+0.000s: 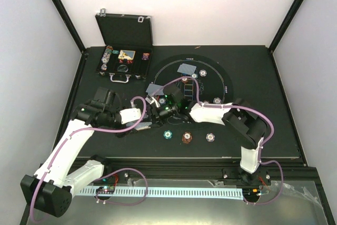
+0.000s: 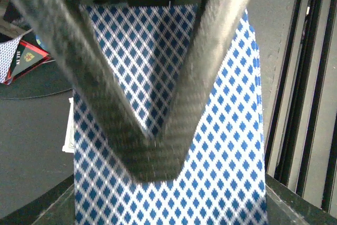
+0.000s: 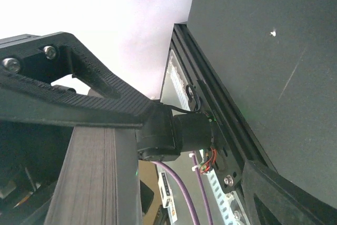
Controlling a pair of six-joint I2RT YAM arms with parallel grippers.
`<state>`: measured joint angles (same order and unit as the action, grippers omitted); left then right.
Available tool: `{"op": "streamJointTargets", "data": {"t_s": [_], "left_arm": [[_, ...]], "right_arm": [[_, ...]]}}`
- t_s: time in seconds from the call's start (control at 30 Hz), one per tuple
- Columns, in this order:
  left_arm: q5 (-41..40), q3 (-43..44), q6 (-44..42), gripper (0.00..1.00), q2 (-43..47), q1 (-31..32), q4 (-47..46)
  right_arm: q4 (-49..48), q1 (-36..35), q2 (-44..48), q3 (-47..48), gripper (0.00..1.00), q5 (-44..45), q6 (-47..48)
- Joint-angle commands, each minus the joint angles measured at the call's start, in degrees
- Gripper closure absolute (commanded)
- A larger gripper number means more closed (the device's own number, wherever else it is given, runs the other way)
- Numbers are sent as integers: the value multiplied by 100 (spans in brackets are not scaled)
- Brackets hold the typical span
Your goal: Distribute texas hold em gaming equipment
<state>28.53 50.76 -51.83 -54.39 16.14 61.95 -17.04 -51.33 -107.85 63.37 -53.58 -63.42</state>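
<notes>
A deck (image 2: 231, 130) of blue-diamond-backed cards is held low over the middle of the counter (image 1: 263, 130), at the near-left rim of a round mat (image 1: 225, 85). The left fingers (image 2: 95, 93) are closed on it, one lying over the top card's back. This probably serves to steady the deck as a stock to deal from.

The right fingers (image 3: 79, 93) stand apart at the deck's side, and the stacked card edges show beside one of them. They look placed to draw off a card, but I cannot tell whether they touch one. Seen from above, the two arms meet here, one from each side.

Two cards lie blue side up on the mat, one far (image 1: 187, 68) and one at its left rim (image 1: 154, 89), likely already dealt. Small chips (image 1: 217, 100) dot the mat near them.

Three more chips form a row on the counter near of the mat: teal (image 1: 168, 134), red-brown (image 1: 187, 137) and white (image 1: 210, 137). They may mark stakes for seats.

At far left a black case (image 1: 124, 30) stands open with chips inside.
</notes>
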Motion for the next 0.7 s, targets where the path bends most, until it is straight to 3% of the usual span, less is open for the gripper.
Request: {"op": "streamJointTargets", "data": {"t_s": [0.0, 0.2, 0.3, 0.37, 0.5, 0.67], "left_arm": [[95, 328, 24, 99, 152, 21, 83], [84, 331, 23, 99, 144, 16, 59], [101, 308, 41, 98, 132, 21, 35], [117, 290, 49, 99, 131, 20, 20], [103, 298, 47, 98, 133, 14, 17], [83, 277, 33, 98, 156, 21, 27]], "right_arm": [[-155, 362, 131, -366, 26, -3, -61], [91, 474, 588, -663, 31, -3, 220], [-11, 499, 804, -848, 39, -3, 167], [-65, 513, 921, -903, 49, 7, 131], [-12, 580, 1143, -922, 79, 39, 138], [512, 852, 1403, -887, 92, 25, 472]]}}
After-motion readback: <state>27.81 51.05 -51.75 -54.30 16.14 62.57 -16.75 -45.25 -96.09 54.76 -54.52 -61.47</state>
